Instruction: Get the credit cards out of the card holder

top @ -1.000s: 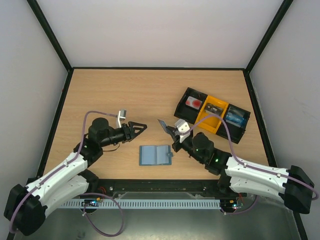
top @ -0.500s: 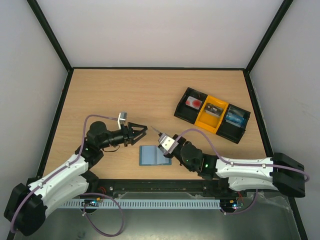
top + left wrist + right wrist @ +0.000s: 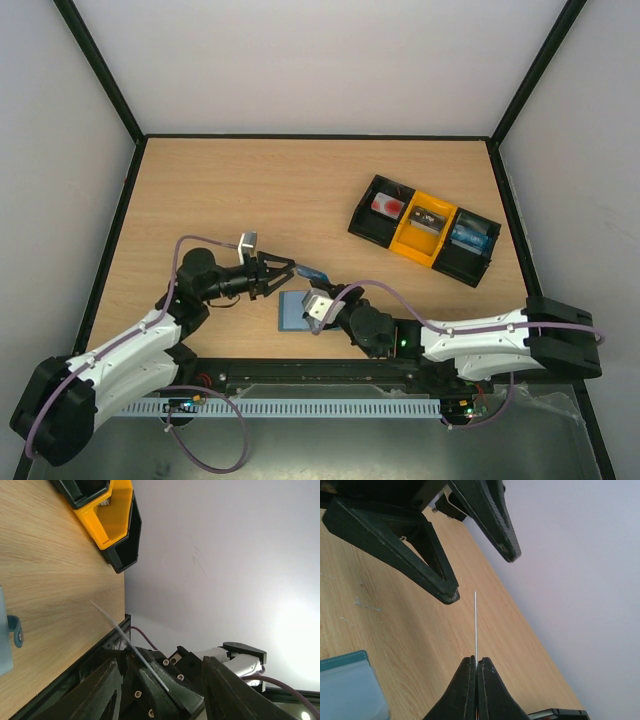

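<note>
A thin blue credit card (image 3: pixel 312 272) stands on edge, pinched in my shut right gripper (image 3: pixel 322 286). In the right wrist view the card (image 3: pixel 475 625) rises straight from the closed jaws of that gripper (image 3: pixel 476 659). Its free end sits between the spread fingers (image 3: pixel 440 582) of my left gripper (image 3: pixel 287 270), touching neither. In the left wrist view the card (image 3: pixel 125 642) runs as a thin line into the gap of my open left gripper (image 3: pixel 159 661). The grey-blue card holder (image 3: pixel 293 312) lies open on the table, partly under the right arm; one corner (image 3: pixel 347 690) and its tab (image 3: pixel 15 630) show in the left wrist view.
A black-and-yellow three-compartment tray (image 3: pixel 425 228) with small items stands at the right rear, and its yellow bin (image 3: pixel 107 515) shows in the left wrist view. The table's black front rail (image 3: pixel 320 375) runs close in front of the card holder. Both arms meet near the front centre.
My right arm has swung left and down, bringing the card to the left gripper. The left gripper has shifted slightly toward the front and its jaws have narrowed around the card's end.
</note>
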You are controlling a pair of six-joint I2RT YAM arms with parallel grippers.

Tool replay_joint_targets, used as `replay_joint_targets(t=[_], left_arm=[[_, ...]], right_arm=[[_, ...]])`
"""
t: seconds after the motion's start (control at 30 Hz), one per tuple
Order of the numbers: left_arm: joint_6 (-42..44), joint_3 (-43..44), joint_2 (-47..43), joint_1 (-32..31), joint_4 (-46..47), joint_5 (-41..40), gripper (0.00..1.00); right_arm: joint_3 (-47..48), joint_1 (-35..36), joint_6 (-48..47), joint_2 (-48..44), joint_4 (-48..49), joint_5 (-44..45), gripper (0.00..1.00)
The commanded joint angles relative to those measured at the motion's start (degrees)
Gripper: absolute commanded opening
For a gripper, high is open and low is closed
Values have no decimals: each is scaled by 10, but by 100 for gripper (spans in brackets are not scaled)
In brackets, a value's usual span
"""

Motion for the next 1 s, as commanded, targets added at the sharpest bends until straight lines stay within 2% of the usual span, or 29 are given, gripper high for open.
replay_joint_targets(t=[0.0,0.13,0.27,0.4,0.77,0.87,0.97], left_arm=[[-18,-16,1,5,33,12,46],[-23,-20,4,5,33,16,44],[-21,-21,3,5,28,17,36],[-17,-22,7,5,22,20,34],[-22,-27,18,5,40,33,10],[-24,-33,16,5,50,31,3],[-21,-35,9,5,48,24,3]], right_arm=[[23,20,-36,23,31,34,2],[33,25,-47,46,37,34,2],[35,32,-55,62,54,39,2],[36,41,-63,70,63,49,2],[29,52,-67,85,77,73,2],[27,53,-63,85,77,77,4],[24,53,-52,79,75,80,10]])
